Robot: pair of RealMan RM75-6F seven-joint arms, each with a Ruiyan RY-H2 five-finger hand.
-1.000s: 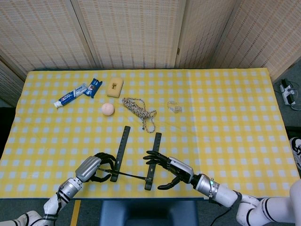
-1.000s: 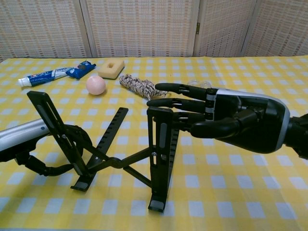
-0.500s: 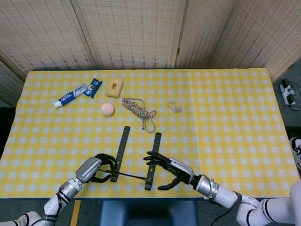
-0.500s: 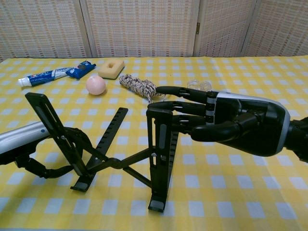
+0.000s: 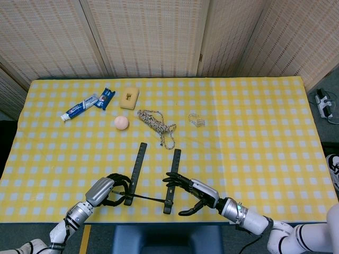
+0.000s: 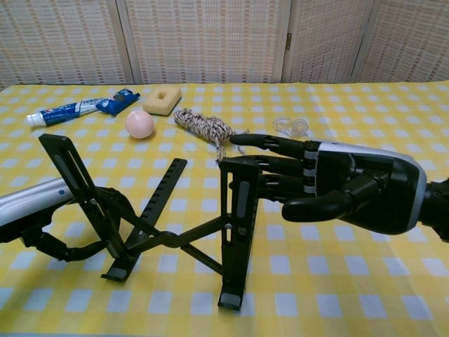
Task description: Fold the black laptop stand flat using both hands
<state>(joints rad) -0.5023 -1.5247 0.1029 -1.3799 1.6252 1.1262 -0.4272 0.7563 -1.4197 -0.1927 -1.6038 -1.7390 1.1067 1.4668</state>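
Barely begun: black laptop stand [image 6: 175, 239] upright and unfolded, left hand [image 6: 42, 221] gripping its left arm, right hand [image 6: 344, 193] spread against its right upright, folding flat all left

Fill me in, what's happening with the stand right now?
Both hands are on the black laptop stand near the front edge of the table. The left hand has its fingers curled around the stand's left upright arm, and the right hand has its fingers laid against the right upright arm. The stand is not yet flat: both arms are raised and the cross-brace is spread. Toothpaste, a sponge, a ball and a rope lie further back, untouched.
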